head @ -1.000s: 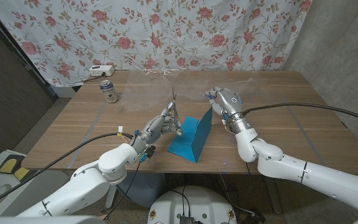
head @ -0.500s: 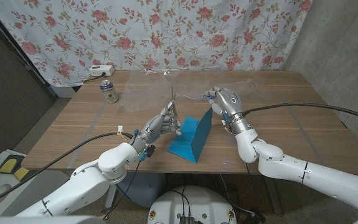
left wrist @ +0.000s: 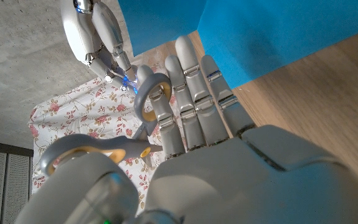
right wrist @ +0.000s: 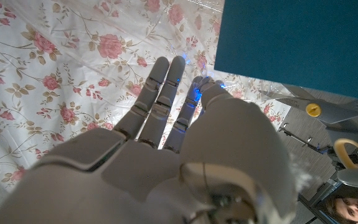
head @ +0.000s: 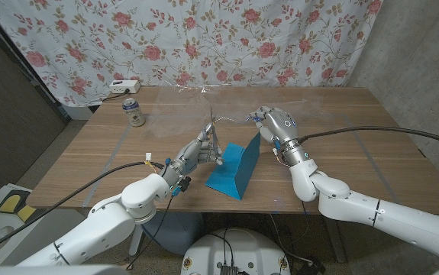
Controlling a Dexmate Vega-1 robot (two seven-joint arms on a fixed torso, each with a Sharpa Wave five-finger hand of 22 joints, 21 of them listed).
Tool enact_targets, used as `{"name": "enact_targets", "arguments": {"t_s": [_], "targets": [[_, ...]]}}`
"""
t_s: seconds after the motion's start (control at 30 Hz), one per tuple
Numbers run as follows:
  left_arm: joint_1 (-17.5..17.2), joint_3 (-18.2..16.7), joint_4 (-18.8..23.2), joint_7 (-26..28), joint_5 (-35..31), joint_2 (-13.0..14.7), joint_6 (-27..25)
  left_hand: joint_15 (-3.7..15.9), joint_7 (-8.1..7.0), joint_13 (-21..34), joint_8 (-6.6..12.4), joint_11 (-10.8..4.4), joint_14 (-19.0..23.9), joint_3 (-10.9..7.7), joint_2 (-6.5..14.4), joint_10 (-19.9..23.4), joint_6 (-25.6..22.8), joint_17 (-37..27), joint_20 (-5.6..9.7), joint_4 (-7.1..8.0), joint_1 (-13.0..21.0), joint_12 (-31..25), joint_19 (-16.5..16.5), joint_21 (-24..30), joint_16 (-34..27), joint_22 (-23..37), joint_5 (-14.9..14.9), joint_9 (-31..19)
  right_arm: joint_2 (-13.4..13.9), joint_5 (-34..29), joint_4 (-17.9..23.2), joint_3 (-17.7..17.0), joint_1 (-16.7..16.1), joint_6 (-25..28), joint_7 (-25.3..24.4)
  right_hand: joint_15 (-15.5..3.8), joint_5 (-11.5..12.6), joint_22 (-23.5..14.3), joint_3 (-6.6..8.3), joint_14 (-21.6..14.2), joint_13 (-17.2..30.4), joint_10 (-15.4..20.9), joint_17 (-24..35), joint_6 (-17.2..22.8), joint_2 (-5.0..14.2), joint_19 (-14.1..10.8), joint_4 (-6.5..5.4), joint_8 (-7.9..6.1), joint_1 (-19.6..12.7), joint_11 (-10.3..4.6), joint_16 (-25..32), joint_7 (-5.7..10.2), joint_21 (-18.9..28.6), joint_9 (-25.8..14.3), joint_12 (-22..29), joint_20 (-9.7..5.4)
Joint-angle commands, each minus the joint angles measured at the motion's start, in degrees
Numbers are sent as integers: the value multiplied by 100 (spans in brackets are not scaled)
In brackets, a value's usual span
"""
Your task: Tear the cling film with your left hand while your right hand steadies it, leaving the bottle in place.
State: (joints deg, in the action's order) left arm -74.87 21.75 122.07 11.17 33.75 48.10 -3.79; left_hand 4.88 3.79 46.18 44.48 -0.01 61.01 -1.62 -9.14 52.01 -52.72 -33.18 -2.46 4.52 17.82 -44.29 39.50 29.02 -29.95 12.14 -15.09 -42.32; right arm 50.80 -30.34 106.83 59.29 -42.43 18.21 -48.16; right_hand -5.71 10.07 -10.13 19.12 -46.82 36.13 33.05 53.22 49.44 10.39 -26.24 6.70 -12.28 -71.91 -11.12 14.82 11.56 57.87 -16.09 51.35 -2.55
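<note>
Wooden table (head: 341,164) with pale plank grain, backed by a white curtain (head: 204,38) printed with pink roses; grey concrete wall (head: 418,46) off to the right, dark panel along the far left.

Blue folded board standing near the table's front middle, between the 2 hands, long side tilted toward the right. Clear film (head: 204,95) lying on the table behind it, glinting along its far edge in front of the curtain.

Left hand (head: 198,153) just beside the board's left face, gripping grey scissors with yellow-lined loops (left wrist: 150,106), blades pointing up above the knuckles in the head view; fingers threaded through a loop in the left wrist view, board (left wrist: 272,31) right past the fingertips.

Right hand (head: 275,124) at the board's upper right corner, fingers extended toward the film; held or merely touched, cannot tell. In the right wrist view, fingers (right wrist: 160,93) nearly straight against the shiny film, board edge (right wrist: 303,43) close alongside.

Drink can (head: 133,112) upright far back on the left, well apart from the board. White power strip (head: 124,85) behind it at the table's rear edge.
</note>
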Motion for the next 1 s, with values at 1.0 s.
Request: {"name": "enact_targets", "arguments": {"t_s": [1.0], "targets": [[149, -4, -71, -106, 195, 35, -74, -7, 327, 29, 2, -155, 43, 286, 349, 186, -294, -8, -7, 236, 164, 10, 58, -20, 1, 17, -149, -70, 110, -59, 100, 55, -58, 16, -27, -804, 16, -7, -1, -74, 261, 127, 37, 63, 15, 69, 28, 9, 24, -42, -73, -20, 98, -32, -17, -565]]}}
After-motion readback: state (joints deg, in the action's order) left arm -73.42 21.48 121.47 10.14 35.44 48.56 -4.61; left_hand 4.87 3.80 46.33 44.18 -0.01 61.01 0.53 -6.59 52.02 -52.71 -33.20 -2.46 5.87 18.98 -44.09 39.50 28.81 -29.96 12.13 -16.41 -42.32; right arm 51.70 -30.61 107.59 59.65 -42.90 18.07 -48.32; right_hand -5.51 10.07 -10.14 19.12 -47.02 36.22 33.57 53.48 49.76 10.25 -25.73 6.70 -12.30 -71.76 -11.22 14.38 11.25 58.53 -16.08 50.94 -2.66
